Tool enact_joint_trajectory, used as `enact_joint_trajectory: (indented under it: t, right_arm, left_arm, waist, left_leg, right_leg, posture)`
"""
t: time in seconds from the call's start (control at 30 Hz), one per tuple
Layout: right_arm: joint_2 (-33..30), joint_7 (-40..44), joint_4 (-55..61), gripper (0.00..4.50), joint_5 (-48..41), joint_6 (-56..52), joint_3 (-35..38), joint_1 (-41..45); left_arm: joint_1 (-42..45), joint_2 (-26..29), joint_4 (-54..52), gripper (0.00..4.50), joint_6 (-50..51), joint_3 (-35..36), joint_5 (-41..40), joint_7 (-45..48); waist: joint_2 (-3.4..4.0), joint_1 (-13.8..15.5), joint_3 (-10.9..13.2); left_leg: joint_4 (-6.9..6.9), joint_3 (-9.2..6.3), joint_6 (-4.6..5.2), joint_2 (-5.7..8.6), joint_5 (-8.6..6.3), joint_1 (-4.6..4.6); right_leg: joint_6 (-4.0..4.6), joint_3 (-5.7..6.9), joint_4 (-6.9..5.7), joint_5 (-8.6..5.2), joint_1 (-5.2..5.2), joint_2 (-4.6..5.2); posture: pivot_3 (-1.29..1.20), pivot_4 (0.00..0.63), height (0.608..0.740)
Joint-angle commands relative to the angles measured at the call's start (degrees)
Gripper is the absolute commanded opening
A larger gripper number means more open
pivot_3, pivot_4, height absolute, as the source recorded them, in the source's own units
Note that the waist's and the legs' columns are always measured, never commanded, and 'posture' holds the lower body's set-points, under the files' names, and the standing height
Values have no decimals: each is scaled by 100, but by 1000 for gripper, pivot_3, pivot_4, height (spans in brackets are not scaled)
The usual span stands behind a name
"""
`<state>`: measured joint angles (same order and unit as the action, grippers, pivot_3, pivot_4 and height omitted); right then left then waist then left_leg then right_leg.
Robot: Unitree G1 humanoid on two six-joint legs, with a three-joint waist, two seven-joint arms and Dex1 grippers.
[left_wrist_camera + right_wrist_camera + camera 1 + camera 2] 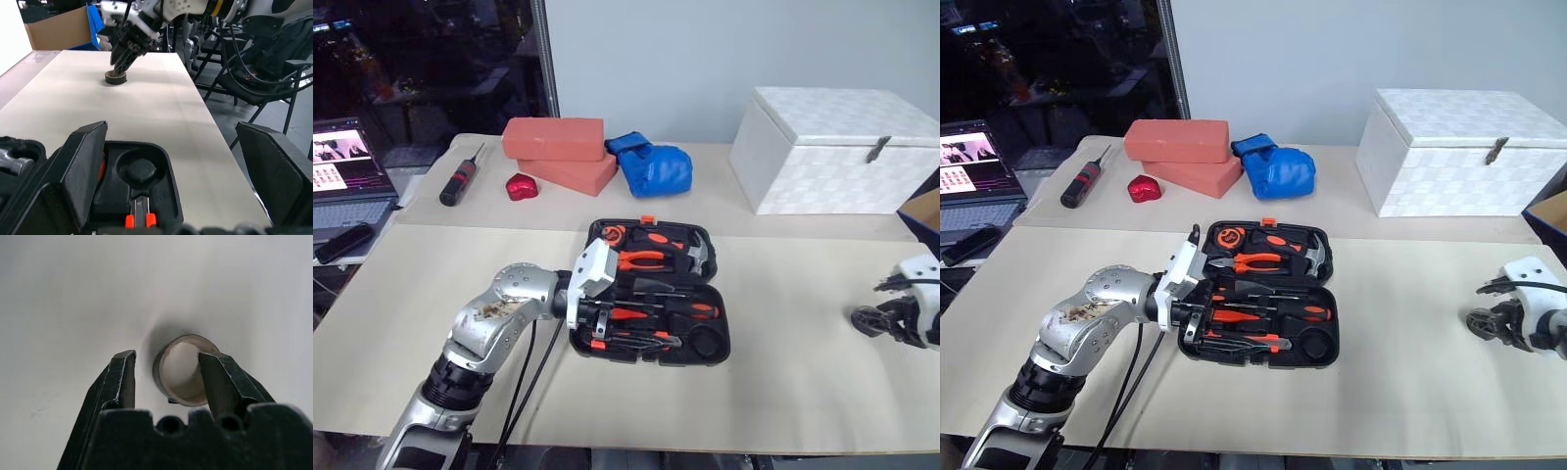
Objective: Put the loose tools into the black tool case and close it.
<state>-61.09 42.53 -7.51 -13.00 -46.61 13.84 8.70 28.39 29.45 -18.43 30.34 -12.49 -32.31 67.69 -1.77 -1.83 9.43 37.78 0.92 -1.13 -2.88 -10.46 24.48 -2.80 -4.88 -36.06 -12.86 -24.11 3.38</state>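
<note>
The black tool case [721, 308] lies open in the middle of the table. Orange-and-black tools sit in its slots: pliers [641, 259], a hammer [700, 253] and screwdrivers [680, 310]. My left gripper [607, 328] points right at the case's near left edge and is open wide. In the left wrist view one finger [80, 161] hangs over the case and the other stands past its edge. At the table's right, my right gripper [876, 321] points down at a small dark ring [178, 374], like a roll of tape. It is open, with one finger [217, 382] over the ring's wall and the other outside it.
A large white box [832, 152] stands at the back right, with a cardboard box [925, 211] beside it. Red bricks [553, 139], a blue glove [651, 166], a small red object [521, 186] and a black-and-red screwdriver [460, 181] lie at the back left. A laptop [347, 181] sits far left.
</note>
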Motion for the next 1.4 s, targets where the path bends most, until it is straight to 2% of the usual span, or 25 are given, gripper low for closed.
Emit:
enact_joint_trajectory:
  t: [0.03, 0.13, 0.2, 0.33, 0.47, 0.53, 0.6, 0.7, 0.83, 0.93, 1.17, 1.4]
  right_arm:
    - [48, 37, -531, 1782, 204, 216, -300, 340]
    - [52, 118, -676, 632, 198, 252, -394, 440]
    - [34, 171, -654, 19, 160, 274, -355, 405]
    - [-11, 234, -208, 19, -9, 255, -38, 280]
    - [-138, 904, 2224, 19, -1068, -566, 604, -201]
    - [-263, 1022, 3278, 19, -1339, -781, 491, -261]
    - [-403, 1054, 4194, 19, -1645, -1047, 92, -89]
    - [-446, 1047, 5056, 19, -1709, -1217, -1113, 653]
    - [-274, 1196, 5159, 19, -1500, -1243, -2491, 1592]
    - [-346, 1332, 4940, 19, -1196, -1102, -3110, 1901]
    - [-556, 1851, 4568, 19, -603, -657, -3828, 2081]
    - [-199, 2186, 4300, 19, -179, -434, -4407, 2373]
  left_arm:
    - [72, 28, -151, 4500, -50, 87, -51, -46]
    - [46, 56, -180, 4500, -34, 115, -56, -81]
    - [3, 72, -238, 4500, -18, 128, -74, -129]
    - [-49, 96, -289, 4500, 10, 167, -120, -190]
    - [-275, 336, -336, 4500, 6, 354, -206, -126]
    - [-422, 481, -364, 4500, 41, 475, -270, -128]
    - [-623, 666, -425, 4500, 24, 610, -301, -85]
    - [-924, 983, -431, 4500, -18, 836, -306, 14]
    - [-1013, 1129, -331, 4500, -107, 930, -241, 48]
    - [-976, 1092, -349, 4500, -100, 902, -230, 4]
    - [-1145, 1085, -617, 4500, -10, 999, -296, -265]
    - [-1231, 1091, -759, 4500, 38, 1012, -323, -436]
  waist:
    - [0, -27, 0]
    - [2, -35, 0]
    - [2, -44, 1]
    - [3, -48, 0]
    - [23, -89, 10]
    - [22, -101, 11]
    - [23, -100, 11]
    - [4, -83, 20]
    - [-18, -25, 33]
    - [-21, 17, 34]
    - [-23, 68, 34]
    - [-24, 76, 34]
  left_leg:
    - [0, 1, 0, 1, 0, 1]
    - [0, 1, 0, 3, 0, 4]
    - [0, 2, 0, 5, 0, 4]
    - [0, 4, 0, 5, 0, 2]
    - [-2, 4, 1, 6, -1, 1]
    - [-7, -2, 3, 4, -3, -13]
    - [-7, -3, 3, 4, -3, -16]
    - [-7, -2, 1, 2, -3, -19]
    - [-5, 10, 0, 6, -4, -5]
    - [-5, 18, 0, 5, -4, 13]
    - [-7, 21, 14, 3, -13, 49]
    - [4, 22, 13, 0, -11, 45]
  right_leg:
    - [0, -2, 1, 0, 0, 0]
    - [-5, -6, -1, -1, -2, 1]
    - [-9, -12, 0, 0, -1, 0]
    - [-12, -15, -1, 2, -1, 0]
    - [-23, -22, -7, 4, -7, -4]
    - [-46, -31, -14, 17, -3, -14]
    - [-22, -31, -15, 4, -5, -15]
    - [-8, -30, -12, -4, -6, -13]
    - [-6, -29, 11, -5, -12, 4]
    - [-6, -30, 31, -5, -20, 9]
    - [-26, -30, -3, -2, -59, 1]
    - [-8, -32, -10, -12, -60, -4]
  posture:
    - [0, 150, 736]
    - [0, 150, 736]
    - [0, 150, 736]
    - [0, 150, 736]
    - [0, 150, 736]
    - [0, 150, 736]
    - [0, 150, 736]
    - [0, 150, 736]
    - [0, 150, 736]
    - [0, 150, 736]
    - [0, 150, 736]
    - [0, 150, 736]
